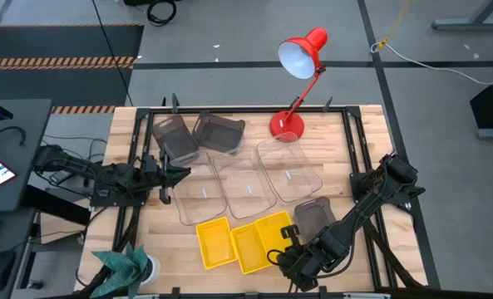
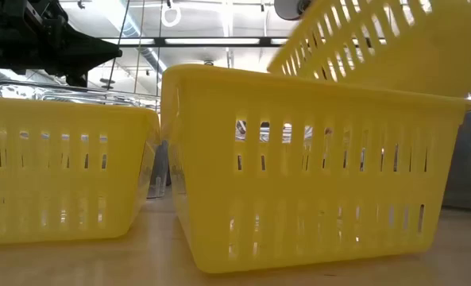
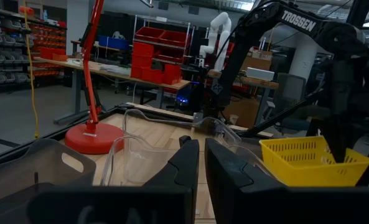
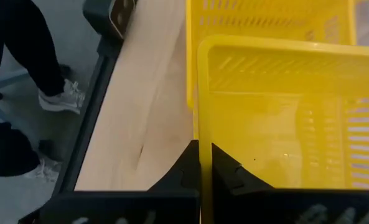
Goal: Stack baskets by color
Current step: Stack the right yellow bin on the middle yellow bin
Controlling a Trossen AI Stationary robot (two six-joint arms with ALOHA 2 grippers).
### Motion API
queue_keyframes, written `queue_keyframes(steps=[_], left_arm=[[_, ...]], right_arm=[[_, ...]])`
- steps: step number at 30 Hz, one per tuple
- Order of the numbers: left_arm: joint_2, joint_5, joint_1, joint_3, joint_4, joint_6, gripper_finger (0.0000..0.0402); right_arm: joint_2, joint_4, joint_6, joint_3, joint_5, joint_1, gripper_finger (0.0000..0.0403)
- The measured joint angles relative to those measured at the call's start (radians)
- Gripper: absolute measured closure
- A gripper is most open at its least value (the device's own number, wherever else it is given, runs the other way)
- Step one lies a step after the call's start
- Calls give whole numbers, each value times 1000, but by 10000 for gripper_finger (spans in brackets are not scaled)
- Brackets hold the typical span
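Yellow basket [image 4: 277,112] apparently in right gripper [image 4: 205,163].

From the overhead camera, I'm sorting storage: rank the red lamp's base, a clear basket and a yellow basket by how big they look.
1. Clear basket: largest footprint.
2. Yellow basket: clearly smaller.
3. Red lamp's base: smallest, a small round disc.
All three are on or just above the table, so the order seems fair.

Grey floor [image 1: 229,33] with dark seams around wooden table [image 1: 346,166], red lamp [image 1: 300,58] at far edge, red bins [image 3: 156,53] on shelving behind.
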Motion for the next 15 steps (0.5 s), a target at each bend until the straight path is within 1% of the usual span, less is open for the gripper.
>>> queue_keyframes(steps=[5, 10, 15], left_arm=[[0, 0, 0, 0, 0, 0, 376], [0, 0, 0, 0, 0, 0, 371], [0, 0, 0, 0, 0, 0, 366]], right_arm=[[0, 85, -68, 8, 33, 0, 397], [0, 270, -137, -34, 41, -9, 396], [0, 499, -164, -114, 52, -16, 395]])
